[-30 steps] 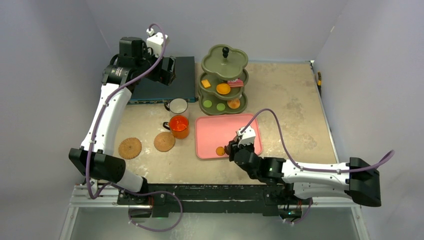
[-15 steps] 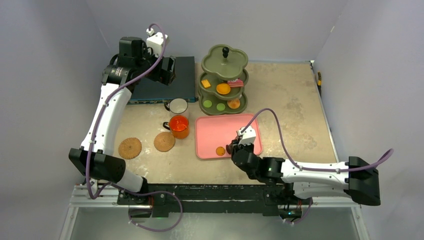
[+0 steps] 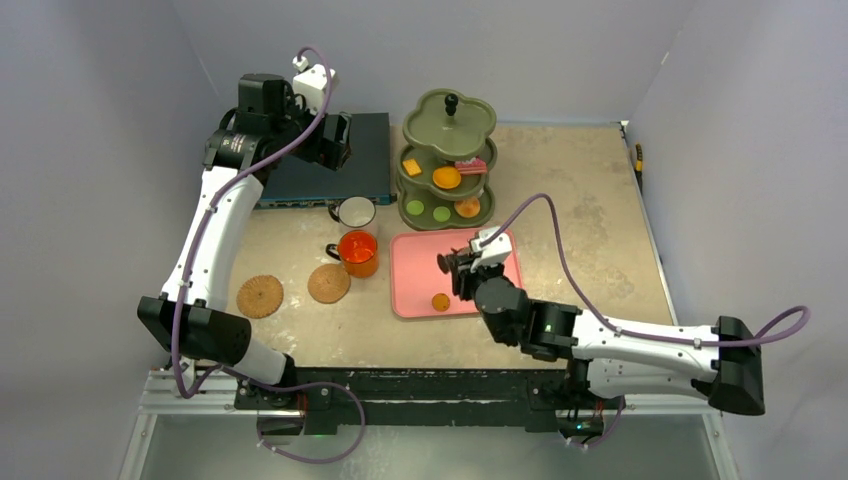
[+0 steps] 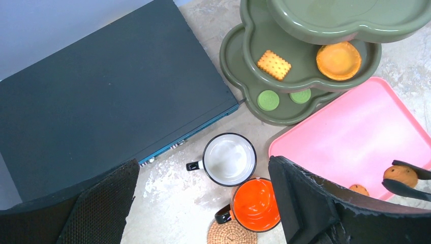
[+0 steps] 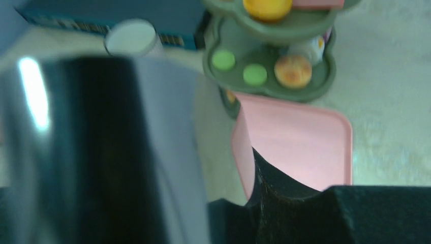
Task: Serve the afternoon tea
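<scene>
My right gripper (image 3: 449, 264) hovers over the pink tray (image 3: 415, 255), shut on a brown round biscuit (image 4: 399, 174), which shows between its fingers in the left wrist view. A second orange biscuit (image 3: 440, 301) lies on the tray below it. The olive-green stand (image 3: 448, 150) holds green biscuits (image 3: 414, 207), an orange one (image 3: 467, 207), a square biscuit (image 3: 411, 167) and a pink cake (image 3: 470, 165). The white mug (image 3: 353, 211) and orange mug (image 3: 358, 252) stand left of the tray, next to two cork coasters (image 3: 328, 283). My left gripper (image 3: 335, 140) hangs open and empty, high above the box.
A flat dark-blue box (image 3: 330, 160) lies at the back left, behind the mugs. The stand rises just beyond the tray's far edge. The right wrist view is blurred, with the stand's bottom tier (image 5: 269, 76) ahead and the tray (image 5: 305, 142) beneath.
My right gripper closed on a biscuit at the tray's near edge, then rose and moved toward the stand with it. The other biscuit stayed on the tray. The left arm has not moved.
</scene>
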`<state>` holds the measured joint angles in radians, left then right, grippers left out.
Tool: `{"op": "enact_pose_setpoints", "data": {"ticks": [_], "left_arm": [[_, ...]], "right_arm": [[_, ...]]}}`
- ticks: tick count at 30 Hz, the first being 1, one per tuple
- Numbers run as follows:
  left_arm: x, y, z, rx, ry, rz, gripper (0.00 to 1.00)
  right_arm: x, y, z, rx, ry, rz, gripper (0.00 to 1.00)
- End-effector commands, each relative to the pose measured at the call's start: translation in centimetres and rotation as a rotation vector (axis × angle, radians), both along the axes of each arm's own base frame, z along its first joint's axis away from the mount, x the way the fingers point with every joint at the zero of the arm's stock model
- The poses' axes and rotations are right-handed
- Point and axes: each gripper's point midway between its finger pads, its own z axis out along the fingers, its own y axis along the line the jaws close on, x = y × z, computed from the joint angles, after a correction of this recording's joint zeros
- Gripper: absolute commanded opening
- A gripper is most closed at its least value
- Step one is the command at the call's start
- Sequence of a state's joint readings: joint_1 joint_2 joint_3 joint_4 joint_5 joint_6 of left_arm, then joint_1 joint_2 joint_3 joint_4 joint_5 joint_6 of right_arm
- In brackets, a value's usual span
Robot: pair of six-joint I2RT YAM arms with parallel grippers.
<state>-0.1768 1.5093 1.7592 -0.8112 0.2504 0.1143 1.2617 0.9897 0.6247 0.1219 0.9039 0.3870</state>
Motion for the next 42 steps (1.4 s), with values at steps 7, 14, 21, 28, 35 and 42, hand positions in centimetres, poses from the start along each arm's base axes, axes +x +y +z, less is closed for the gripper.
{"op": "enact_pose_setpoints", "data": {"ticks": [7,14,21,28,35,42], "left_arm": [[-0.2,0.3,1.8,-0.019,-0.044,0.014,0.99],[-0.3,0.3,1.9,-0.021,-0.048,0.020,0.99],[-0.1,0.5,2.0,-0.018,-0.052,0.028,0.99],[0.1,0.7,2.1,-0.006,-0.063,0.032,0.99],[0.0,0.7,2.4,-0.010,-0.068,0.034,0.99],[0.2,1.0,3.1,-0.003,-0.088,0.046,0.99]], "right_arm": [[7.9,2.9,18.4,0.171,-0.382,0.013,0.40],[15.0,4.5,24.1,0.143,-0.530,-0.012,0.40],[20.8,4.7,24.6,0.126,-0.555,-0.052,0.39],[22.8,5.2,23.6,0.110,-0.543,-0.046,0.40],[23.3,5.4,22.4,0.097,-0.518,-0.038,0.44],[23.1,5.1,21.8,0.093,-0.505,-0.042,0.51]]}}
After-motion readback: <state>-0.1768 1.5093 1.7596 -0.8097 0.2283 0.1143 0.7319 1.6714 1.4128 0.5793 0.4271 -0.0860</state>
